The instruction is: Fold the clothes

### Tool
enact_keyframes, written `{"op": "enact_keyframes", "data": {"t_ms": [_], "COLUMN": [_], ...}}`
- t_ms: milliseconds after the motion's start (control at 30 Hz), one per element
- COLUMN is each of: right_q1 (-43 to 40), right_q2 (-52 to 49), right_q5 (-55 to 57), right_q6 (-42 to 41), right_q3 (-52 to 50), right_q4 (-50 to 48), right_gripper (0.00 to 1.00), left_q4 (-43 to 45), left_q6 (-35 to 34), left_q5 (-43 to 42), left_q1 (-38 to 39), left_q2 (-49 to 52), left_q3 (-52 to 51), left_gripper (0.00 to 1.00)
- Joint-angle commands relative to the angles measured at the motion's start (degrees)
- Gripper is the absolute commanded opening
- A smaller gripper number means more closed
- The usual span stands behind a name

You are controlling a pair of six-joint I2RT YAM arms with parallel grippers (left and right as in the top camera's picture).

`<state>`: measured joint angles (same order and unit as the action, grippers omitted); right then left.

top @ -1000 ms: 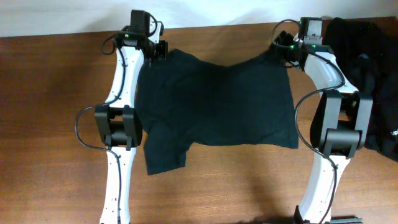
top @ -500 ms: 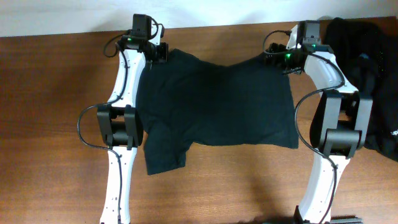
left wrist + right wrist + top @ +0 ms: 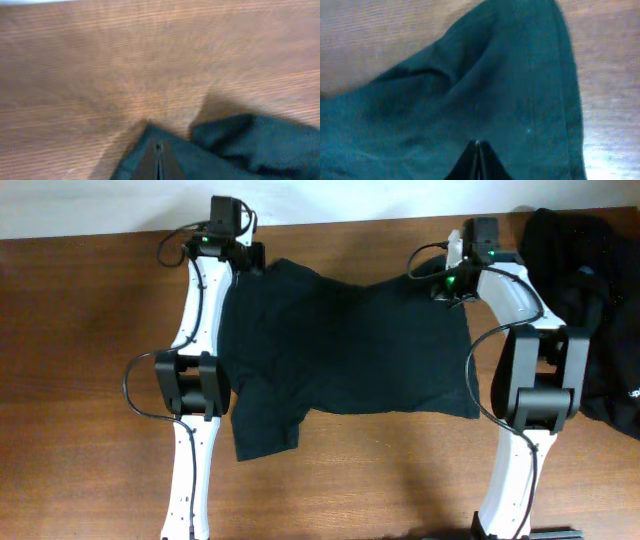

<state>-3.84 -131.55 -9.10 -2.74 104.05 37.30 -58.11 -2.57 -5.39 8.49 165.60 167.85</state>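
Observation:
A black short-sleeved T-shirt (image 3: 350,345) lies spread flat on the brown table (image 3: 80,380) between my two arms, one sleeve pointing toward the front left. My left gripper (image 3: 257,262) is at the shirt's far left corner. In the left wrist view its fingers (image 3: 159,148) are pressed together on the edge of the dark fabric (image 3: 250,145). My right gripper (image 3: 443,283) is at the far right corner. In the right wrist view it (image 3: 477,144) is shut, with the cloth (image 3: 470,90) lying nearly flat under the tips.
A heap of more black clothes (image 3: 590,300) lies at the right edge, behind and beside my right arm. The table's far edge meets a white wall just behind both grippers. Bare wood shows to the left and along the front.
My right gripper has moved left onto the shirt's far right corner and gone from open to shut. The left gripper has stayed shut at its corner.

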Motion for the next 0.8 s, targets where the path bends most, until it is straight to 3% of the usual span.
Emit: {"op": "enact_keyframes", "data": {"t_ms": [0, 633, 767], "right_q1": [0.74, 1.31, 1.31], "right_q2": [-0.85, -5.25, -5.53], "right_q5": [3.78, 3.61, 3.61], "right_q6": [1.90, 1.64, 1.66], "right_q3": [1.07, 1.03, 1.03], "right_q4": [0.00, 0.85, 1.03], "right_gripper": [0.04, 0.04, 0.04], "left_q4": [-2.47, -17.66, -16.92], "left_q6": [-0.61, -0.85, -0.83], "left_q5": [0.37, -2.75, -2.78], "left_q1": [0.92, 4.59, 4.59], "left_q2": [0.52, 0.96, 2.27], "left_q3": [5.16, 5.33, 5.33], "left_gripper": [0.00, 0.00, 0.00]}}
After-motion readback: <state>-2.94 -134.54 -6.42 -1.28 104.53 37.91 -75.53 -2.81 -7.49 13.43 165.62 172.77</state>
